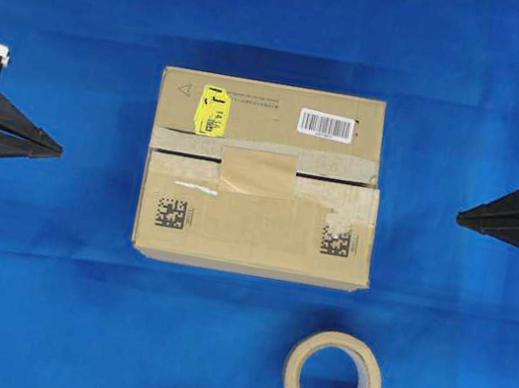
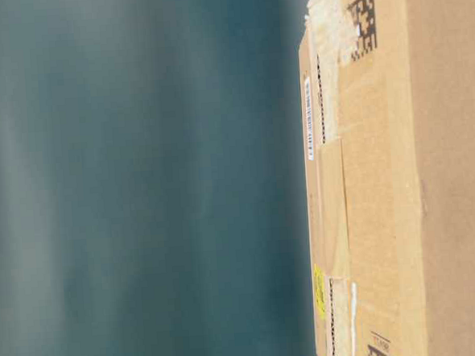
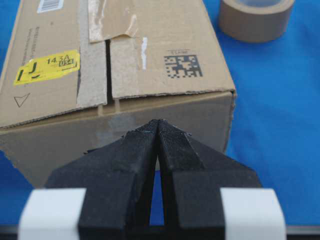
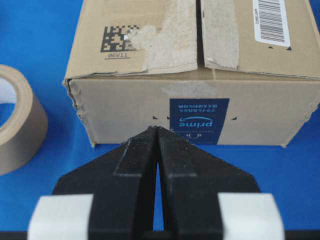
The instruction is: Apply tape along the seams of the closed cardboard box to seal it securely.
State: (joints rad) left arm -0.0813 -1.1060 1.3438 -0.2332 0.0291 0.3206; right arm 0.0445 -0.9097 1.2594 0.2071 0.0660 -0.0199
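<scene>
The brown cardboard box (image 1: 262, 179) sits closed in the middle of the blue table. A dark seam (image 1: 186, 154) runs across its top between pale worn tape remains. A smooth tan piece of tape (image 1: 257, 173) lies over the middle of that seam. My left gripper (image 1: 58, 151) is shut and empty, well left of the box, pointing at it. My right gripper (image 1: 460, 219) is shut and empty on the right, also apart from the box. The left wrist view shows the box end (image 3: 120, 125) and seam (image 3: 107, 70) beyond the left gripper (image 3: 158, 121). The right gripper (image 4: 157, 128) faces the other end (image 4: 200, 107).
A beige tape roll (image 1: 332, 380) lies flat in front of the box, toward the right. It also shows as the tape roll (image 3: 255, 20) and the tape roll (image 4: 17, 125) in the wrist views. The table-level view shows the box (image 2: 414, 167) turned sideways.
</scene>
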